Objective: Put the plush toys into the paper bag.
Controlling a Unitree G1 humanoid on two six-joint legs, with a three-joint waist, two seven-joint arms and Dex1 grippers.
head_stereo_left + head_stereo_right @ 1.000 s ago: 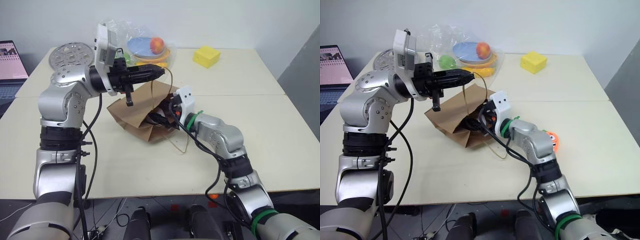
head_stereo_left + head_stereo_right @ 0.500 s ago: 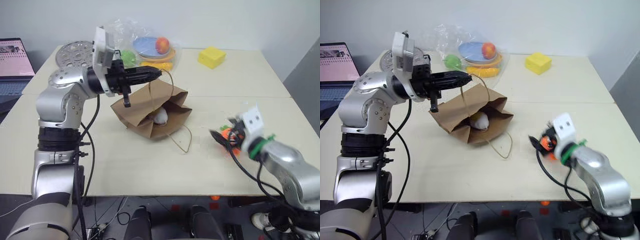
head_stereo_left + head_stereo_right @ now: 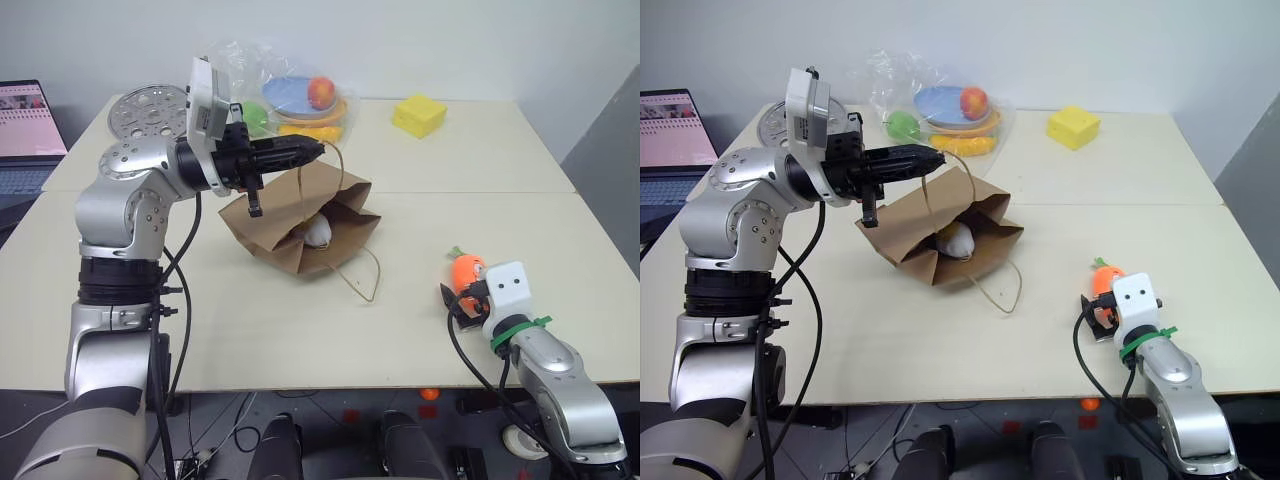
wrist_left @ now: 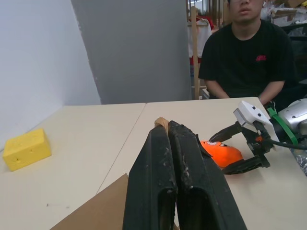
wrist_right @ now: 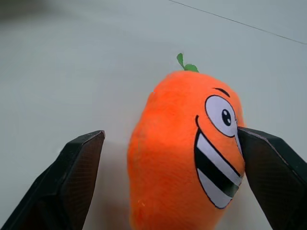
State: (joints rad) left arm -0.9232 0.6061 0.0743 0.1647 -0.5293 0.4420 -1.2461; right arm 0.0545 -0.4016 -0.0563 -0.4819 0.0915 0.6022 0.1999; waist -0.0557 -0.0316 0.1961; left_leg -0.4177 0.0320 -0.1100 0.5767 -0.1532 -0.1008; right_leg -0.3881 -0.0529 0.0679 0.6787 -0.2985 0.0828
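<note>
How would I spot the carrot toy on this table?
Start at the brown paper bag mid-table, then look toward the near right edge. The carrot toy lies there between the right gripper's open fingers: bright orange, grinning, with a green tuft.

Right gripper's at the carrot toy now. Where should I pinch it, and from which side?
Pinch the carrot toy across its plump orange middle, coming in low from its blunt bottom end. It lies flat on the table, green top pointing away, and the open right gripper already straddles its width, so closing there should hold.
</note>
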